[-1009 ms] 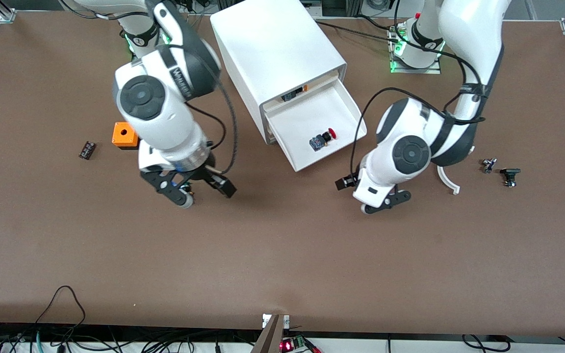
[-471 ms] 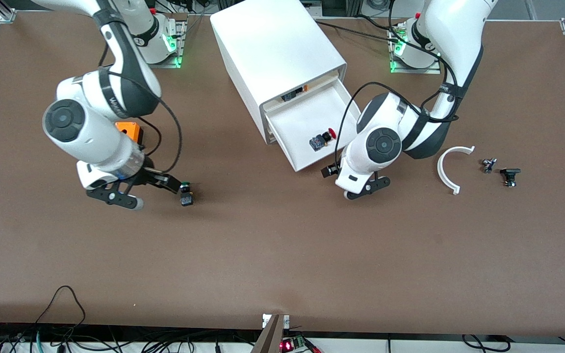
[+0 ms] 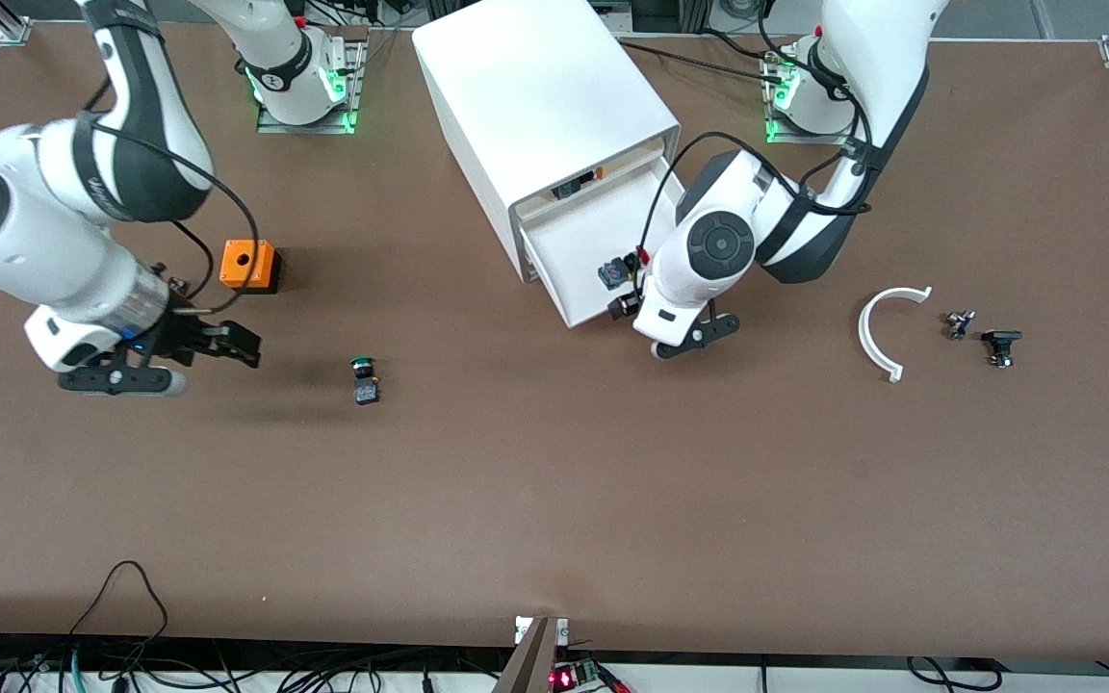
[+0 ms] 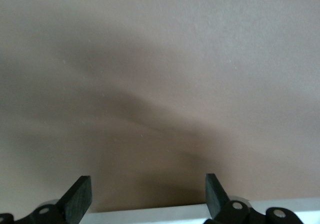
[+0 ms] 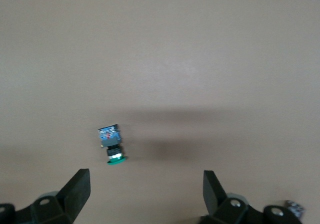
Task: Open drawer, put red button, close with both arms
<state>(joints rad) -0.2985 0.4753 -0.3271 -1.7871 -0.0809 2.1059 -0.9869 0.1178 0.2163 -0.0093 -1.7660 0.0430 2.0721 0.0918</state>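
Since the red button [image 3: 618,271] already lies in the open drawer [image 3: 574,245] of the white cabinet [image 3: 540,106], near the drawer's front edge and partly hidden by the left arm [image 3: 723,245], the step in hand looks to be the closing push. The left gripper [image 3: 691,335] hangs low just in front of the drawer's front panel, near its middle; its fingers [image 4: 80,199] are spread apart and hold nothing, and the left wrist view shows bare table with a white edge between them. To close well, it should meet the panel flat and push straight along the drawer's slanted line, not sideways. The right gripper [image 3: 165,361], also open and empty, hovers well apart, over the table near the orange box [image 3: 248,266] and the green button [image 3: 362,378]. It is moving away from the drawer, while the left arm alone pushes it shut; one-sided force could skew the drawer or shift the cabinet.
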